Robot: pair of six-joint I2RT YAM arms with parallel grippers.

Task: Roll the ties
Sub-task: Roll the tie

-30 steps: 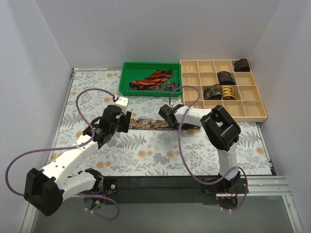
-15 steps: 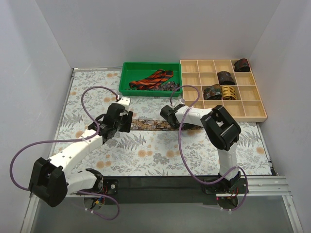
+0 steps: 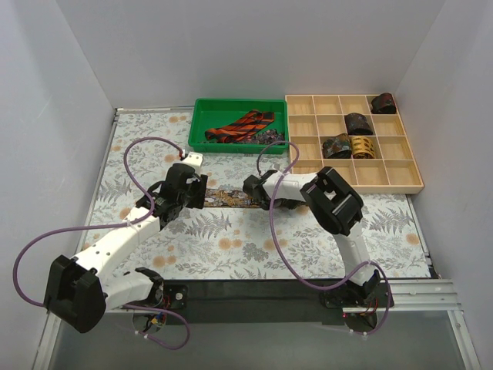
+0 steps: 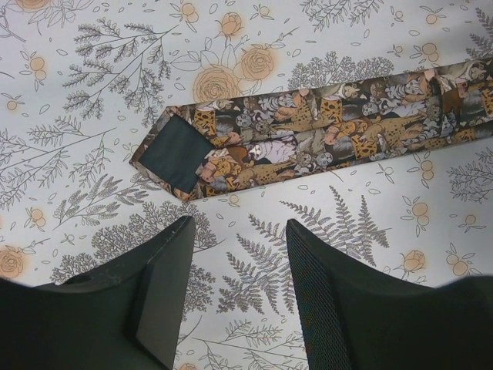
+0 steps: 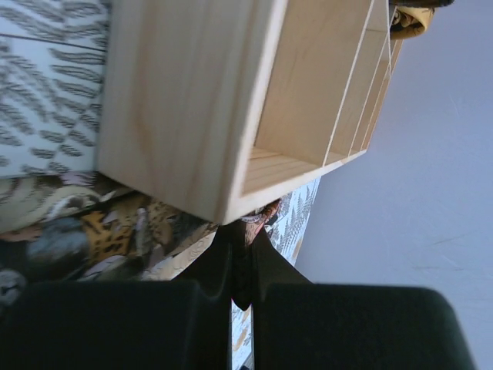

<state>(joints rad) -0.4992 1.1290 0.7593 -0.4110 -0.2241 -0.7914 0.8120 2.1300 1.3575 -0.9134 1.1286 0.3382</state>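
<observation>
A dark tie with a brown-gold mottled print (image 3: 231, 196) lies flat on the floral cover between the two arms. In the left wrist view its pointed end (image 4: 185, 158) shows the dark lining, just ahead of my fingers. My left gripper (image 3: 189, 190) (image 4: 239, 231) is open and empty, a little short of that tip. My right gripper (image 3: 256, 187) (image 5: 245, 231) is shut on the tie's fabric (image 5: 100, 231) further along its length. A red-black striped tie (image 3: 246, 125) lies loose in the green bin (image 3: 202, 116).
A wooden divided tray (image 3: 400, 166) stands at the back right, with several rolled ties (image 3: 357, 123) in its cells. Its wall (image 5: 185, 100) fills the right wrist view. Purple cables (image 3: 139, 154) loop over both arms. White walls close in on three sides.
My right gripper has slid left along the tie, its elbow swinging left with it. My left arm has barely moved and its gripper hangs just short of the tie's pointed end.
</observation>
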